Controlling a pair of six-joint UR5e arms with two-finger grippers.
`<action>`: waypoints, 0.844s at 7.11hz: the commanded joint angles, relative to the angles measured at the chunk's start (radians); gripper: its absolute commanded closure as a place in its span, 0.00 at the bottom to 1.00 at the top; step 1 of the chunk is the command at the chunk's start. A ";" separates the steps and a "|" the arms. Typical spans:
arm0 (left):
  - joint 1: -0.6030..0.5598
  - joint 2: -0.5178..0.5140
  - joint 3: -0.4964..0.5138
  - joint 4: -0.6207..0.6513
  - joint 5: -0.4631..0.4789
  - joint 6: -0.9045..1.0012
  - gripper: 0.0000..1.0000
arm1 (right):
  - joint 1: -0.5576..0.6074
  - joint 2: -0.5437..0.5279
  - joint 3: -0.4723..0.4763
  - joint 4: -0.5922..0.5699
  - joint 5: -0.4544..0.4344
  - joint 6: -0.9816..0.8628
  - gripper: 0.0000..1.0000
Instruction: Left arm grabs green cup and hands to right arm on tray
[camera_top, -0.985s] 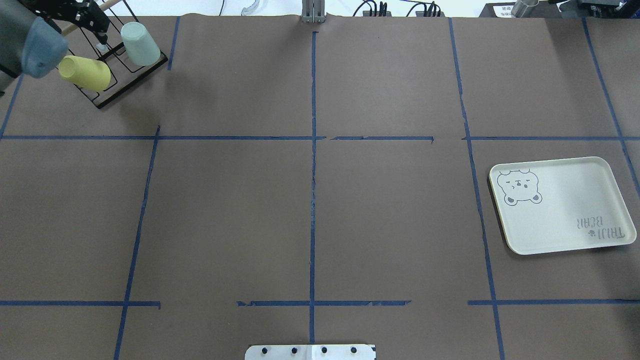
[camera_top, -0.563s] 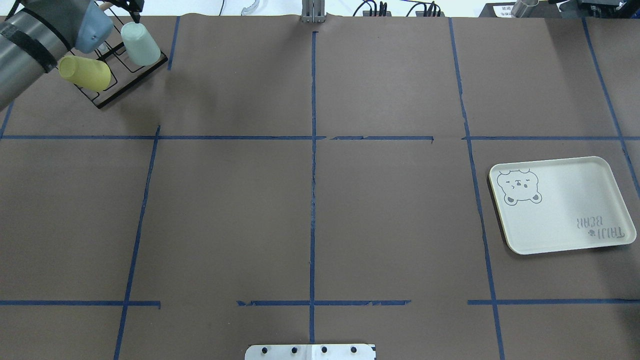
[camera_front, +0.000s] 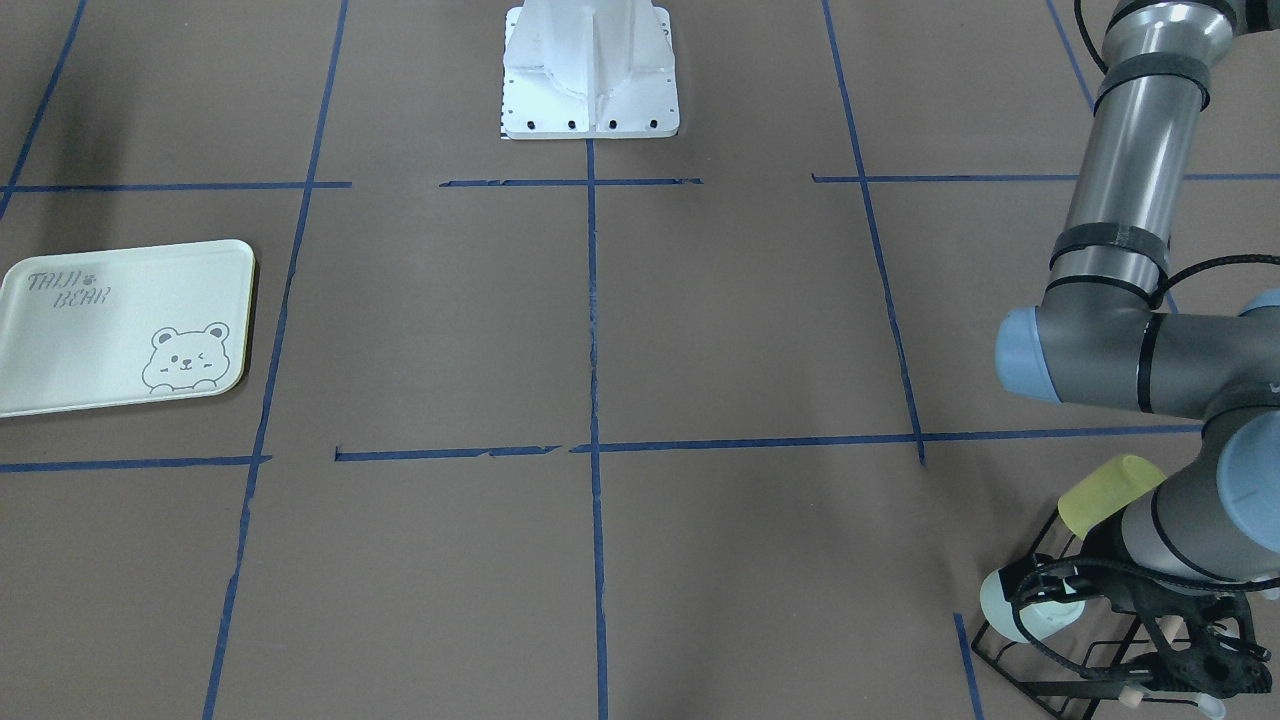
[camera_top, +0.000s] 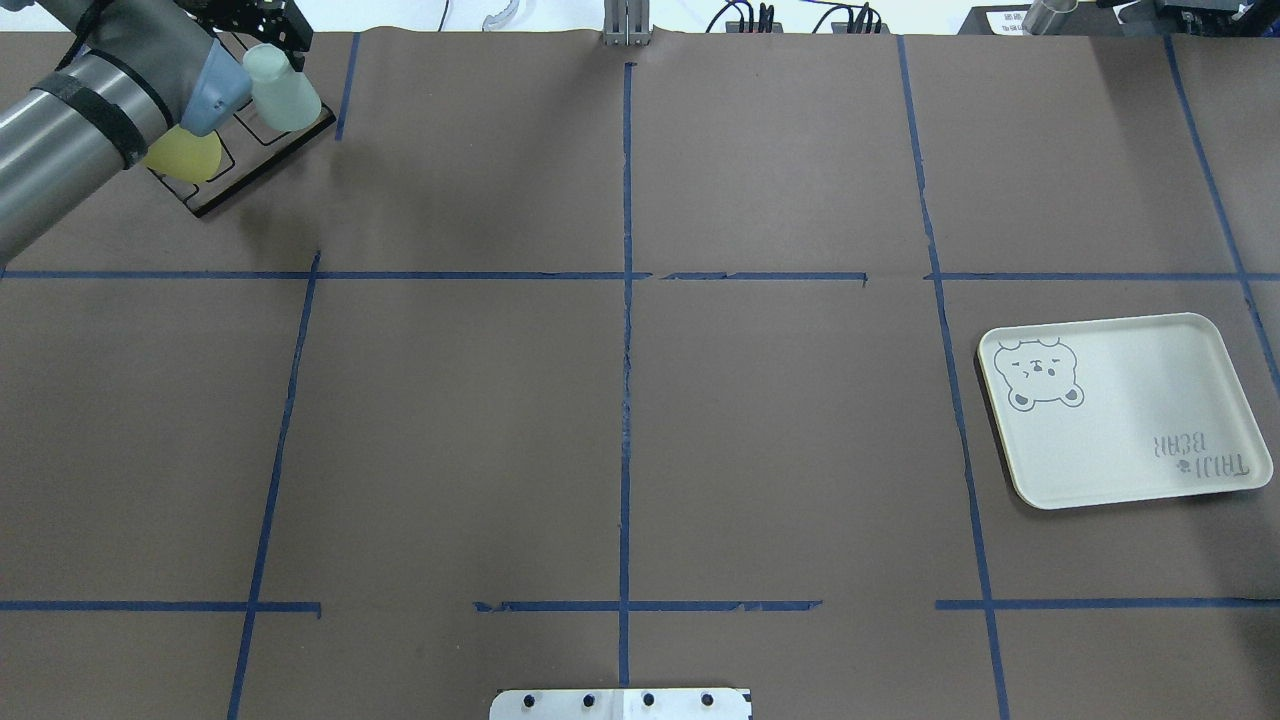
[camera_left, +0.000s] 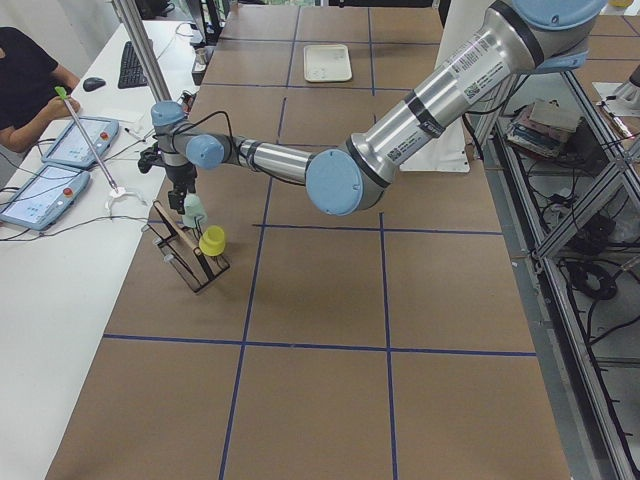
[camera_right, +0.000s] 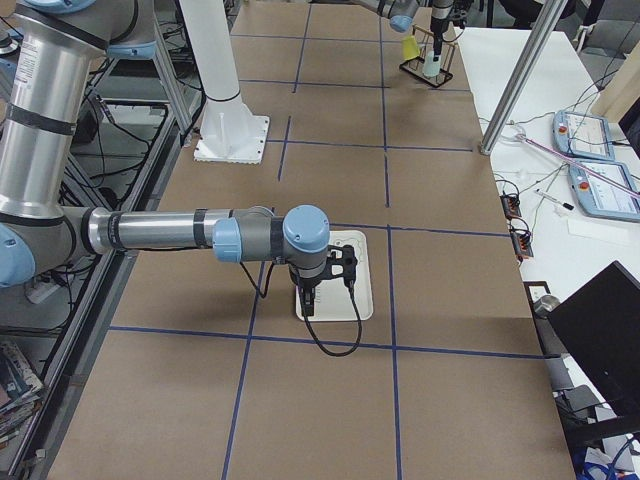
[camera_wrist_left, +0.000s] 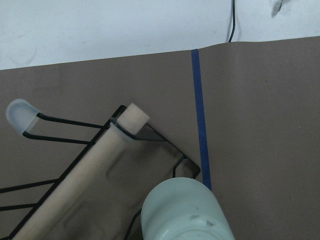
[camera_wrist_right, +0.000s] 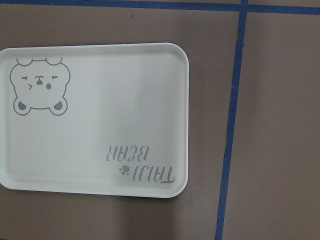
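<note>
The green cup (camera_top: 285, 92) sits upside down on a black wire rack (camera_top: 262, 152) at the far left corner. It also shows in the front view (camera_front: 1008, 606), the left side view (camera_left: 193, 212) and the left wrist view (camera_wrist_left: 184, 212). My left gripper (camera_top: 272, 28) hovers just behind and above the cup; it is open. The tray (camera_top: 1120, 410) lies bare at the right. My right gripper (camera_right: 309, 303) hangs over the tray (camera_right: 338, 280), which fills the right wrist view (camera_wrist_right: 95, 120); it is open.
A yellow-green cup (camera_top: 188, 155) hangs on the same rack, partly hidden by my left forearm. A wooden dowel (camera_wrist_left: 80, 175) runs along the rack. The table's far edge is just beyond the rack. Blue tape lines cross the brown table.
My left arm has swung right across the rack. Its gripper moved from beside the yellow-green cup to behind the green cup. The forearm now covers part of the yellow-green cup.
</note>
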 joint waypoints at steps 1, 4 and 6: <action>0.015 0.001 0.011 -0.021 0.000 -0.010 0.00 | 0.000 0.000 0.000 0.000 0.005 0.001 0.00; 0.017 0.003 0.020 -0.032 0.002 -0.005 0.29 | 0.000 0.000 -0.002 0.000 0.015 0.001 0.00; 0.009 0.000 -0.015 -0.018 0.002 -0.008 0.97 | 0.000 0.000 -0.002 0.000 0.023 0.001 0.00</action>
